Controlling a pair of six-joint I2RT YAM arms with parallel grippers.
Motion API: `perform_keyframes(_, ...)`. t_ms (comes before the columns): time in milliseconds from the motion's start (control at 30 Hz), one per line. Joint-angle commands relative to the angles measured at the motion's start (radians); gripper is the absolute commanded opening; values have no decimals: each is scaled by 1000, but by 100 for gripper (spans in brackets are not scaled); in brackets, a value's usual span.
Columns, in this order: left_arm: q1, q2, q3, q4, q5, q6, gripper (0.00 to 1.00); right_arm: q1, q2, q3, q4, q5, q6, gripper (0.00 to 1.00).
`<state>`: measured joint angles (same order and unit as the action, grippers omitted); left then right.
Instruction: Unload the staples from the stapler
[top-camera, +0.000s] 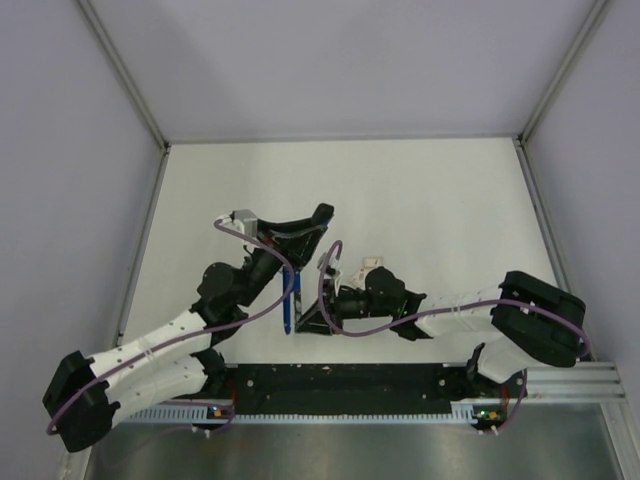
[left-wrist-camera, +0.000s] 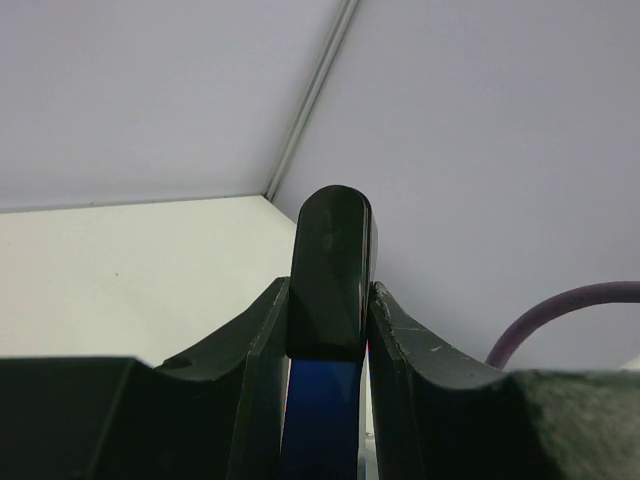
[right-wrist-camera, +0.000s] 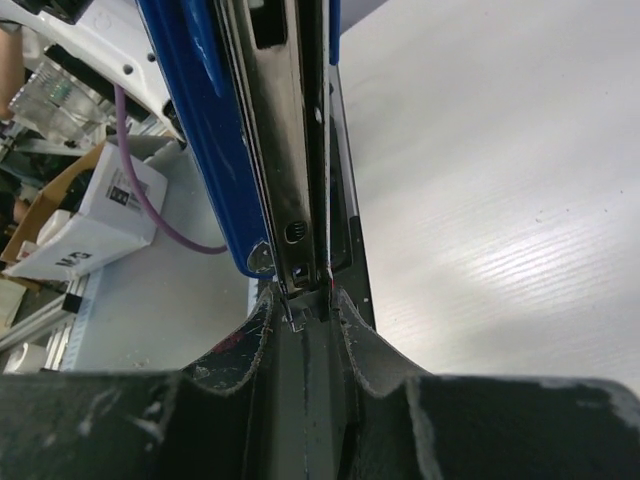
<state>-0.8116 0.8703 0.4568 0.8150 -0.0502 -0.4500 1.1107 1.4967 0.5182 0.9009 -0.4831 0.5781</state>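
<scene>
**A:** Where's the stapler (top-camera: 288, 305)?

**B:** Between the two arms, apparently lifted off the counter (top-camera: 430, 200). The left claw (left-wrist-camera: 328, 310) is clamped on its black end. The right claw (right-wrist-camera: 305, 310) is narrowed onto the tip of the grey metal inner part (right-wrist-camera: 272, 150).

**A:** Which step?

**B:** Opening the magazine, I'd judge. Next calls for a straight pull along the rail, with the left gripping firmly. I can't see any staples.

The stapler (right-wrist-camera: 190, 130) runs off the top edge above the right gripper (right-wrist-camera: 306, 302); whether staples sit inside it cannot be told.
</scene>
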Motion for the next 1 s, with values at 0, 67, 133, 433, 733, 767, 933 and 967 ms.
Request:
perform_keyframes(0, 12, 1, -21, 66, -109, 36, 0, 24, -49, 65, -144, 32, -102, 0)
perform_keyframes(67, 12, -5, -33, 49, -126, 37, 0, 24, -50, 72, -163, 46, -113, 0)
perform_keyframes(133, 11, -14, -56, 42, -151, 36, 0, 24, -50, 72, -163, 51, -115, 0)
perform_keyframes(433, 12, -62, -79, 38, -97, 2, 0, 26, -85, 46, -183, 58, -101, 0)
perform_keyframes(733, 12, -155, -60, 18, 105, -44, 0, 26, -271, 51, -453, 152, -228, 3)
perform_keyframes(767, 12, -163, -58, 18, 127, -44, 0, 26, -291, 55, -482, 164, -244, 3)
perform_keyframes(933, 12, -197, -63, 30, 226, -50, 0, 24, -366, 75, -594, 202, -302, 6)
perform_keyframes(967, 11, -197, -61, 32, 243, -52, 0, 26, -371, 81, -606, 204, -308, 7)
